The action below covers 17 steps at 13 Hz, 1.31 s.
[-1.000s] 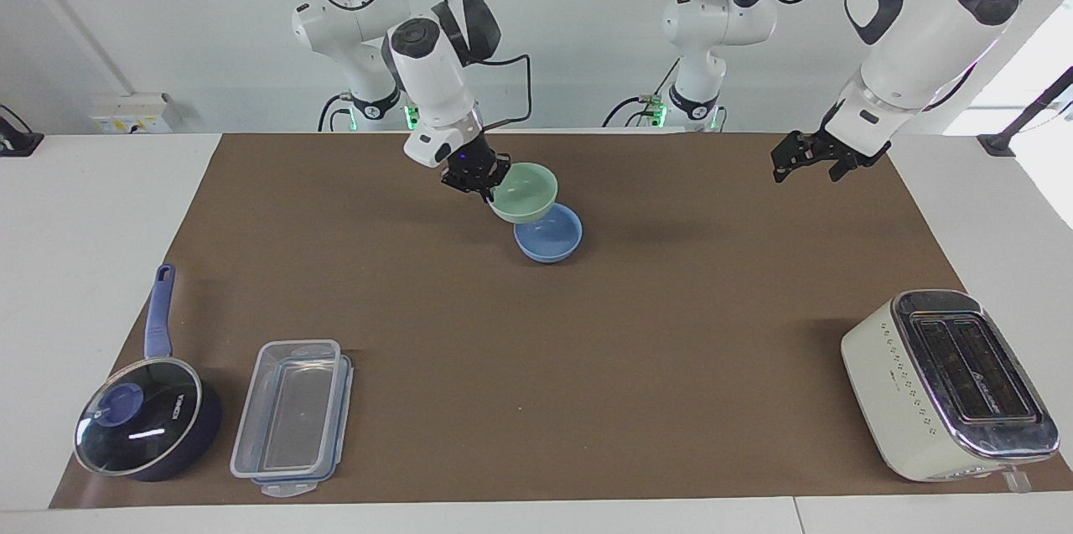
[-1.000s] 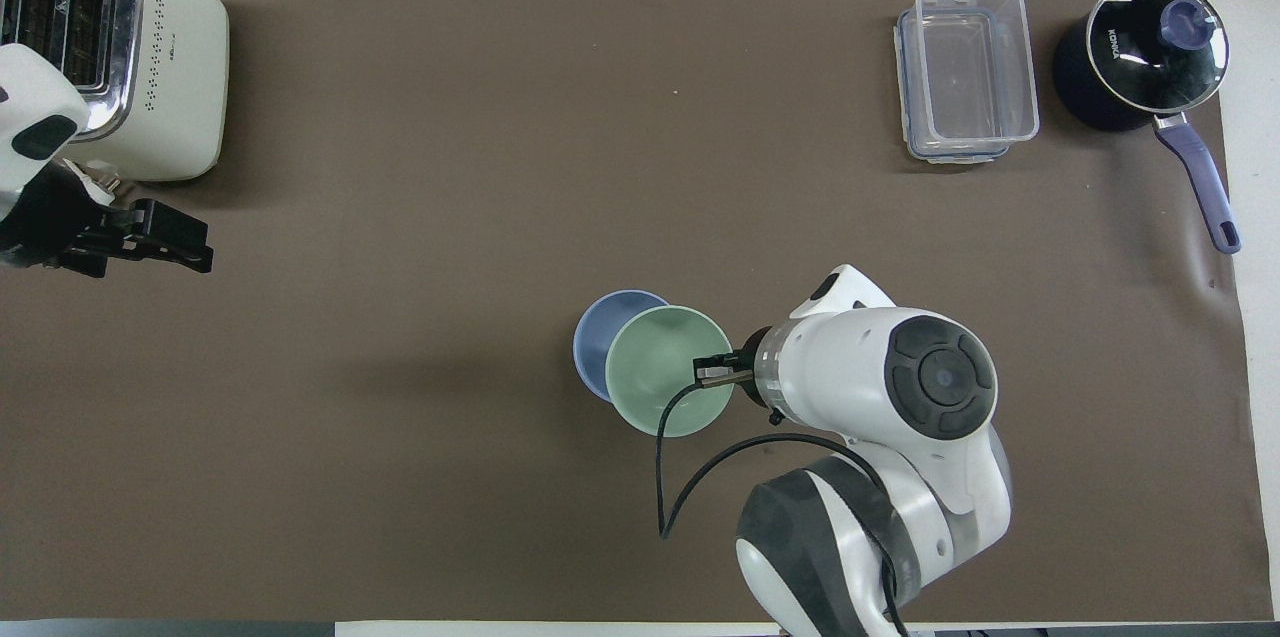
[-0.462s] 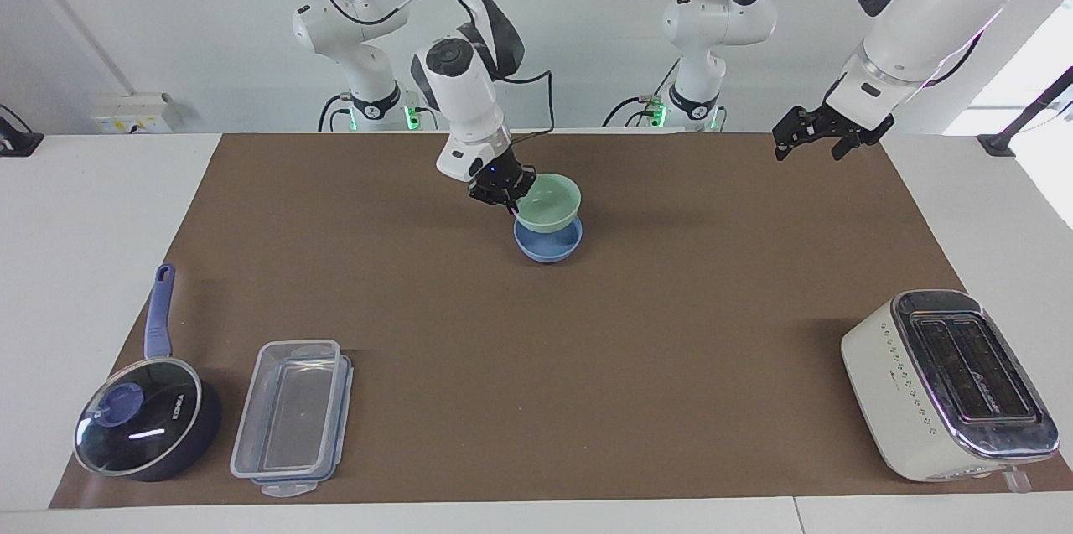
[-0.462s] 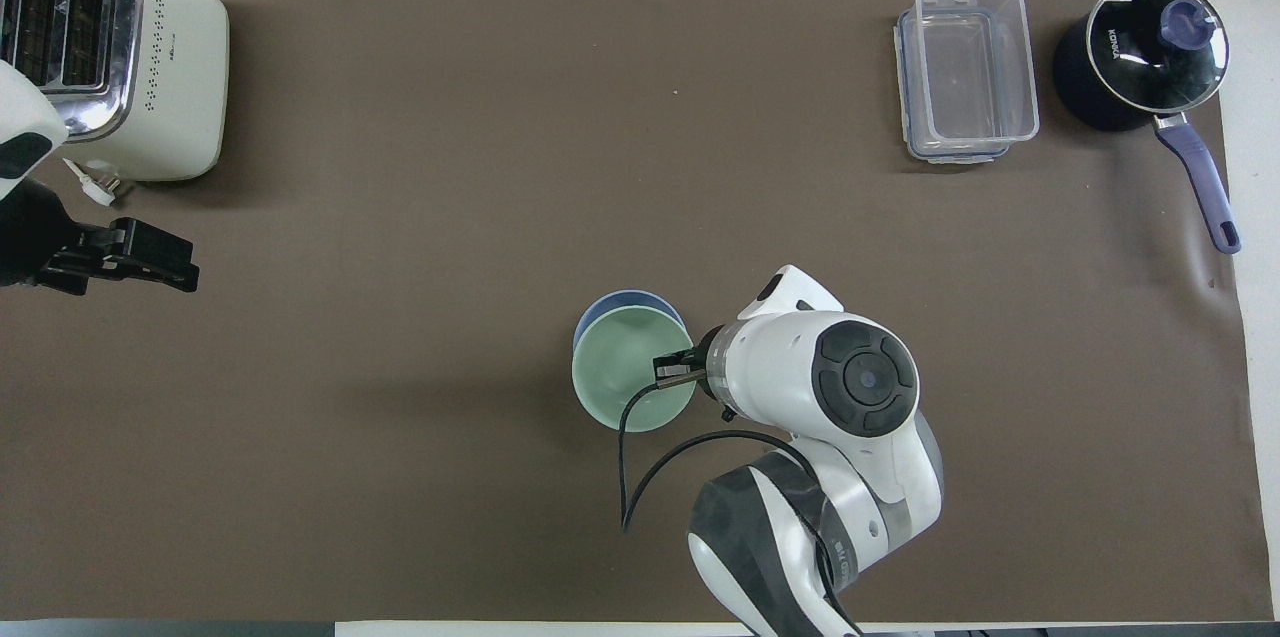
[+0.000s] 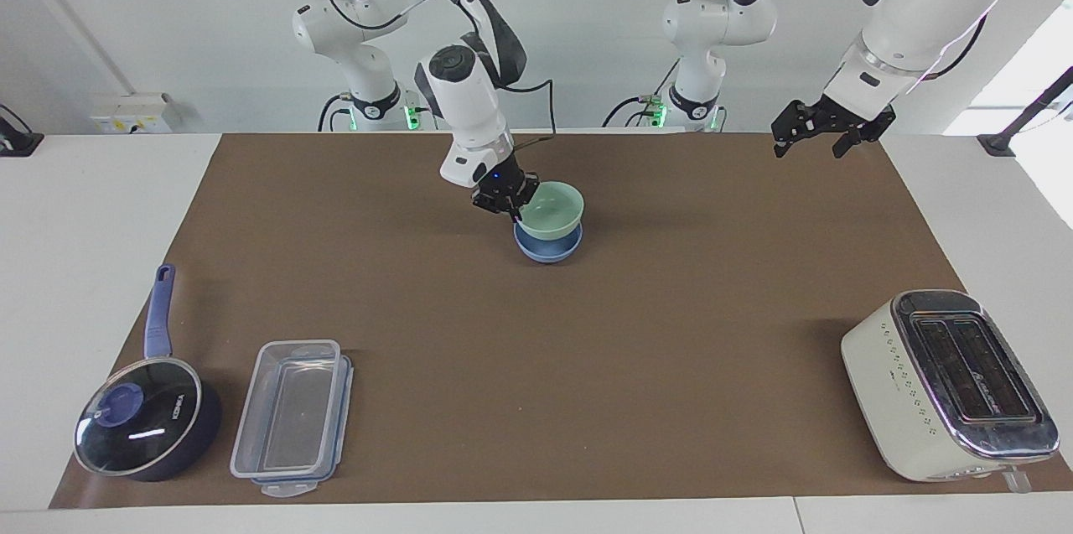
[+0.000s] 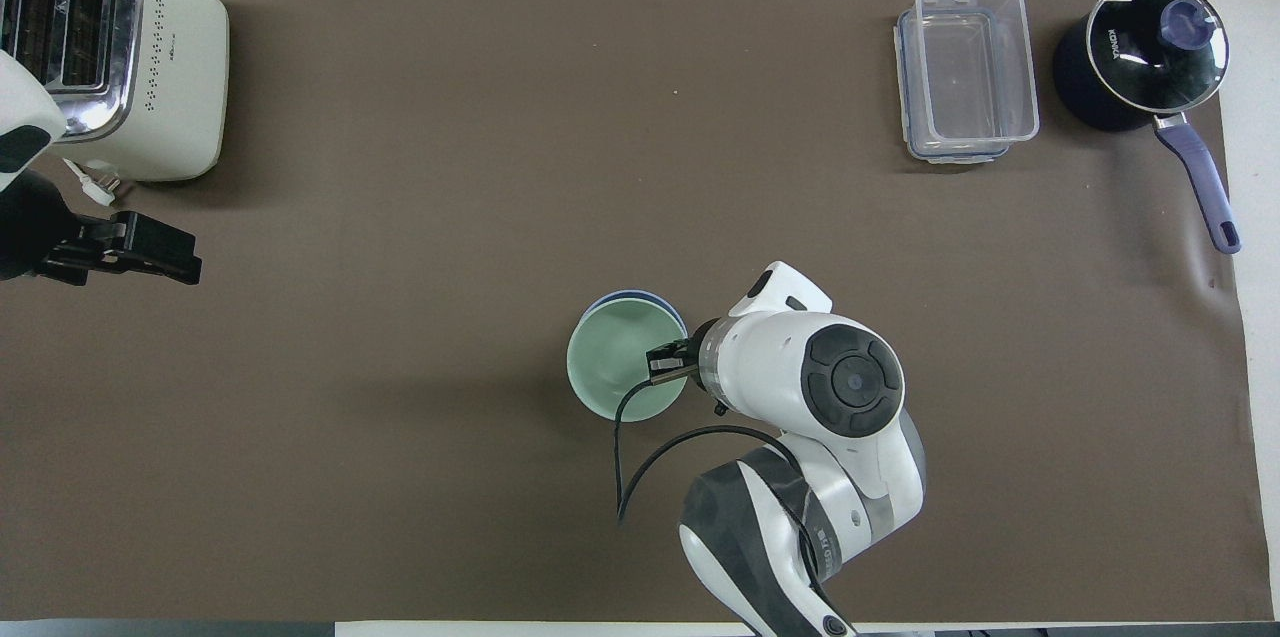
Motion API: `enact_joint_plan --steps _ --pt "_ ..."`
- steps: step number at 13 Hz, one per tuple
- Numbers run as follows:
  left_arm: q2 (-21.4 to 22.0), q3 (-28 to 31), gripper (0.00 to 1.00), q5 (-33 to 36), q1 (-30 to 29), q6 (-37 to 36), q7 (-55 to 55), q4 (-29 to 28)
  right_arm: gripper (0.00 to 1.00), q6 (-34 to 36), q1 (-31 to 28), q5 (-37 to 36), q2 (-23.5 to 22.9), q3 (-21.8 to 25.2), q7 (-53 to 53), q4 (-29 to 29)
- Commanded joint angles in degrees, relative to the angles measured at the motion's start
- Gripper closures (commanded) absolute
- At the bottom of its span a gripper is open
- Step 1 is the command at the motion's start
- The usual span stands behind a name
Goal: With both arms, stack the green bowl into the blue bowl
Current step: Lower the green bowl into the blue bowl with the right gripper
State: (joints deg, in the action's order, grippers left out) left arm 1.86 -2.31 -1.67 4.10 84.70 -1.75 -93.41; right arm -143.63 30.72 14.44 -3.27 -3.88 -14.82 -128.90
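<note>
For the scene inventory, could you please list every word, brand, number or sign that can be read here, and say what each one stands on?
"KONKA": white letters on the glass lid of the saucepan.
Toaster: a mark on its white side, by the dots, too blurred to read.
Right arm: small print on a grey link, too small to read.
Green bowl, blue bowl and clear container: no text.

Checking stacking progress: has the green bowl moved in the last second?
Yes. The green bowl, held by the right gripper, came down over the unmoved blue bowl.
</note>
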Motion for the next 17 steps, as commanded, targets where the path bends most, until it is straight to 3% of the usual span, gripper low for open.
enact_joint_plan --steps 1,11,17 --pt "0.6 -0.2 0.00 1.5 -0.1 -0.8 0.7 0.4 1.00 -1.7 0.3 -0.9 -1.3 0.3 1.2 0.2" --pt "1.5 -0.2 0.00 1.4 0.6 -0.9 0.3 -1.1 1.00 -1.9 -0.1 -1.1 -1.4 0.5 1.4 0.8" --pt "1.5 -0.2 0.00 1.4 0.0 -0.4 0.0 -1.0 1.00 -1.5 -0.2 -6.0 -1.2 0.5 1.4 0.8"
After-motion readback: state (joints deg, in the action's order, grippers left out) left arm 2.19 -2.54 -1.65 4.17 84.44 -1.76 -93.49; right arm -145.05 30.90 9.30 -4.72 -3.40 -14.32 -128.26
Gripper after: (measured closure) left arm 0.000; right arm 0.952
